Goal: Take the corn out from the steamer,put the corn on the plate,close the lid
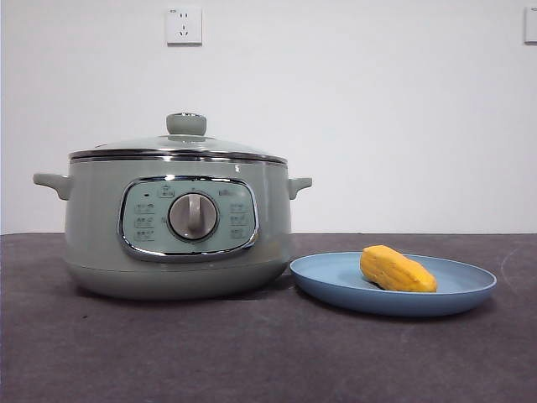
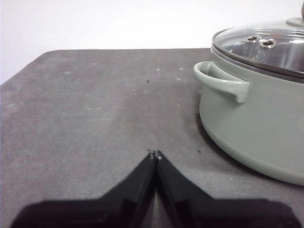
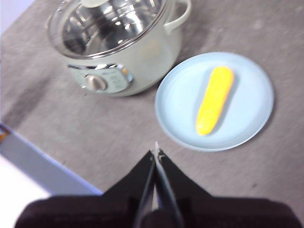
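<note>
Both claws idle. Left gripper (image 2: 156, 156) hangs low over the bare table (image 2: 95, 118) beside the steamer (image 1: 178, 222), on its handle side; jaws pressed together, nothing held. Right gripper (image 3: 156, 153) hovers higher, on the near side of the plate (image 1: 336, 281); jaws likewise closed and empty.

Corn (image 1: 396, 269) lies on the plate, which sits just beside the steamer, close to its base. Cob rests flat, clear of the rim.

Lid (image 1: 180, 147) sits level on the steamer, chrome rim seated all round, knob up. Through the glass the pot looks empty.

Judgement: all three steps look complete. Nothing left but for the arms to stay clear.
</note>
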